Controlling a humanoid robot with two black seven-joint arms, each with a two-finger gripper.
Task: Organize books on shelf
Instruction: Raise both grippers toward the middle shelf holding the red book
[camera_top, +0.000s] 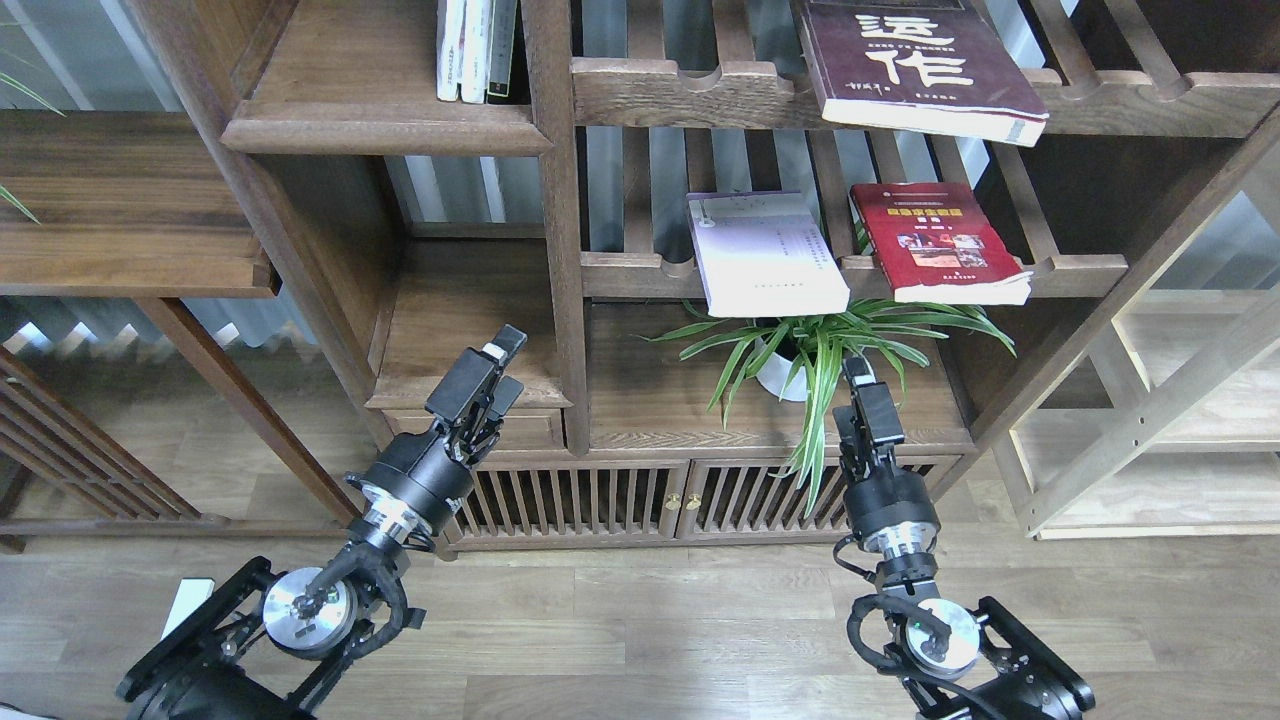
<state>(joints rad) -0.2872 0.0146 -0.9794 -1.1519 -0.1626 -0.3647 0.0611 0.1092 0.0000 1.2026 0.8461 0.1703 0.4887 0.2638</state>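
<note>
The dark maroon book (920, 65) lies flat on the upper slatted rack (690, 90), its cover carrying large white Chinese characters, of which "运" and "作" can be read, with a smaller white line beneath that is too fine to make out; its lower right corner juts out past the rack's front rail. On the lower slatted rack (640, 275) two more books lie side by side, close together but not touching: the pale lavender-white book (765, 255), with small print I cannot read, overhanging the front rail, and to its right the bright red book (940, 245), with a yellow title strip and small photos on the cover, the title too small to read. The solid dark-brown shelf (385, 125) at upper left has a rounded front edge and holds a few upright white-spined books (475, 50) against the post at its right end. Below the lower rack a spider plant (830, 350) in a white pot (780, 375) stands on the cabinet top (650, 400), its leaves spreading behind the right gripper (858, 372), which partly masks them. That gripper is seen narrow and dark, so I cannot tell how its jaws stand; it appears to hold nothing. The left gripper (505, 365) is raised in front of the small drawer unit (470, 410), its two fingers wide open and empty, well below and left of all three books.
</note>
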